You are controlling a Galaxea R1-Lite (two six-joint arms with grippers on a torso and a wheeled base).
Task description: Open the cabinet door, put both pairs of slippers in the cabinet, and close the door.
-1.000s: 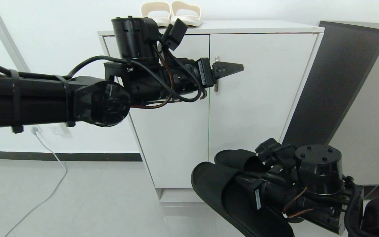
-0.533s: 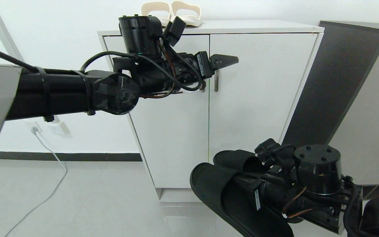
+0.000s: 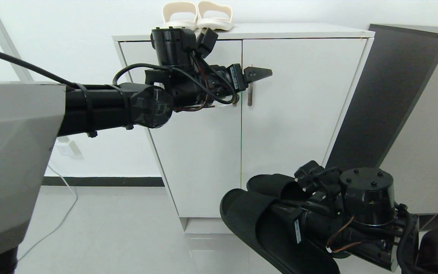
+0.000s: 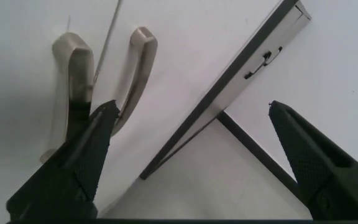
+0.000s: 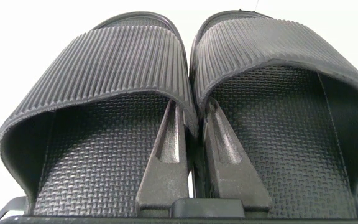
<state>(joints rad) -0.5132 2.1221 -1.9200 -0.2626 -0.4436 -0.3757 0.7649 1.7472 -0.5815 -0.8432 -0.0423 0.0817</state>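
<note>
Low at the near right, the right gripper point(image 5: 191, 109) pinches the black slippers point(image 3: 249, 217) as a pair. One finger is tucked under each strap, and the two inner edges are squeezed between them, held clear of the grey floor point(image 3: 108, 228). Beyond, the left gripper point(image 3: 262, 72) hangs with its fingers spread wide at the top of the right door's metal handle point(image 3: 249, 93), by the seam between the two shut doors of the white cabinet point(image 3: 299, 114). Whether a finger touches the handle cannot be told. Farthest off, the cream slippers point(image 3: 198, 15) sit side by side on the cabinet's top, toward its left end.
</note>
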